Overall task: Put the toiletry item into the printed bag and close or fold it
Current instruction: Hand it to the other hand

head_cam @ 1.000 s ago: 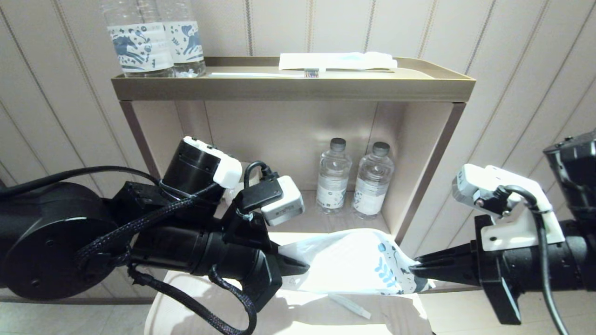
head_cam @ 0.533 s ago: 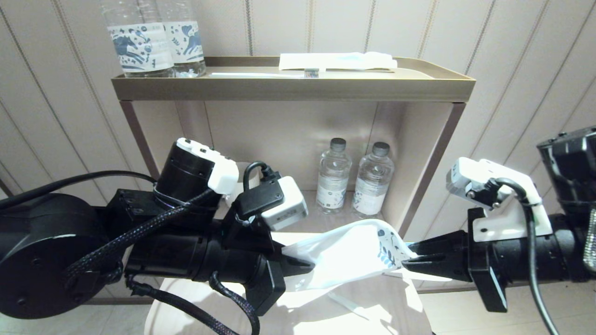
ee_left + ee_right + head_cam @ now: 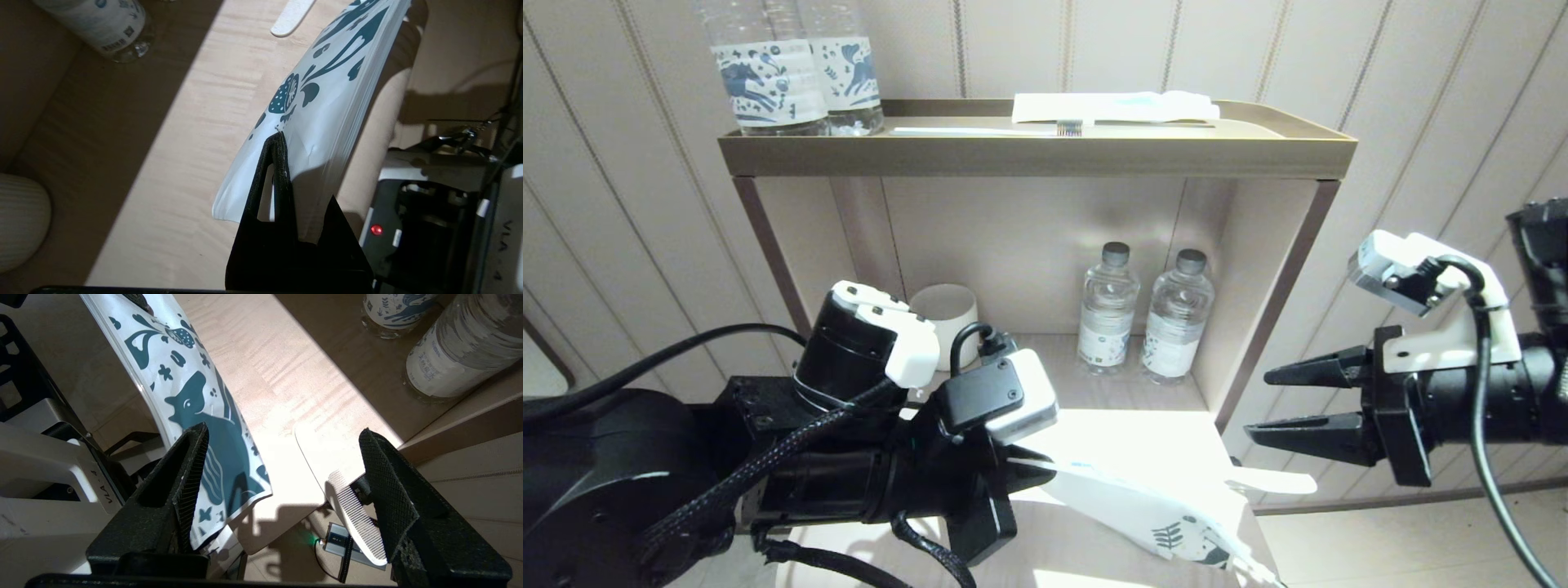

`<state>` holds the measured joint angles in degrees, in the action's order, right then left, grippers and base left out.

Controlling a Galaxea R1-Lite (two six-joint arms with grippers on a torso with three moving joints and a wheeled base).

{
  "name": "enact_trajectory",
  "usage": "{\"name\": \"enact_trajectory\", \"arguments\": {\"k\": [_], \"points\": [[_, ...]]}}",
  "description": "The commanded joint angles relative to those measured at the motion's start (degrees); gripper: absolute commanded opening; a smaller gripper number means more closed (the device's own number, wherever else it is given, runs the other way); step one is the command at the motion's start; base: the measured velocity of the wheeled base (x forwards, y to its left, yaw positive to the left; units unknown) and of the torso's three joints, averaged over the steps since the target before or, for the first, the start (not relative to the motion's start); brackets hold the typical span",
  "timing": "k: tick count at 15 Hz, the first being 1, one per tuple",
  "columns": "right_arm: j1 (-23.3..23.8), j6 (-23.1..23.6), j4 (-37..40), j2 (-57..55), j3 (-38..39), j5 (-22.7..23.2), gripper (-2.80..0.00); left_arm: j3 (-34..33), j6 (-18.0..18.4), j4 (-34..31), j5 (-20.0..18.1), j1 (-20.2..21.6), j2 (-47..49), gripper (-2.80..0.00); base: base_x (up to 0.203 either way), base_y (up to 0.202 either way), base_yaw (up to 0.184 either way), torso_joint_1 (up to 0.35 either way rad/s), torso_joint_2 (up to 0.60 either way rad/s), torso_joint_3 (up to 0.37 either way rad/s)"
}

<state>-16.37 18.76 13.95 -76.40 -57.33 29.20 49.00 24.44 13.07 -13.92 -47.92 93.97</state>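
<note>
Now the printed bag (image 3: 1143, 510) slants down from the left gripper (image 3: 1033, 469), which pinches its plain end, its long axis running toward the robot's right; white, blue-printed at the low end. The right gripper (image 3: 1278, 404) has released it, fingers spread, above a white comb (image 3: 1274, 482).

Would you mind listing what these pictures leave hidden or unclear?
- Bag's contents: the bag is opaque in every view.
- Bag's lower corner: cut off by the head view's bottom edge.
- Bag's held end: hidden in the left wrist view by the left gripper.
- Comb: partly hidden by the right gripper's fingers.
</note>
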Motion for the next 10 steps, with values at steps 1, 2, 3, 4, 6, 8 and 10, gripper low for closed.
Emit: {"name": "enact_trajectory", "arguments": {"k": [1,2,3,4,6,8,10], "points": [[1.97,0.28,-0.03,-0.35,0.48,0.63,0.0,-2.36,0.47,5.31,1.81,-0.09,-0.26,-2.8,0.0,0.0,0.0,0.0,0.0,0.0],[1.95,0.31,0.03,-0.21,0.98,1.09,0.0,-3.72,0.62,8.68,3.35,-0.25,-0.63,-2.8,0.0,0.0,0.0,0.0,0.0,0.0],[1.85,0.31,0.0,0.08,1.39,1.38,0.0,-4.29,0.61,10.02,4.29,-0.38,-0.85,-2.8,0.0,0.0,0.0,0.0,0.0,0.0],[1.59,0.31,-0.04,1.21,2.43,1.63,0.0,-4.64,0.61,11.13,5.13,-0.42,-0.91,-2.8,0.0,0.0,0.0,0.0,0.0,0.0],[1.33,0.45,-0.05,4.02,4.42,2.12,0.0,-4.62,0.61,11.28,5.97,-0.42,-0.89,-2.8,0.0,0.0,0.0,0.0,0.0,0.0],[1.26,1.45,-0.06,5.47,6.4,2.8,0.0,-4.53,0.62,11.45,7.71,-0.42,-0.7,-2.8,0.0,0.0,0.0,0.0,0.0,0.0],[1.15,1.63,-0.14,5.82,7.67,2.87,0.0,-4.53,0.91,12.72,9.13,-0.42,-0.1,-2.8,0.0,0.0,0.0,0.0,0.0,0.0]]}}
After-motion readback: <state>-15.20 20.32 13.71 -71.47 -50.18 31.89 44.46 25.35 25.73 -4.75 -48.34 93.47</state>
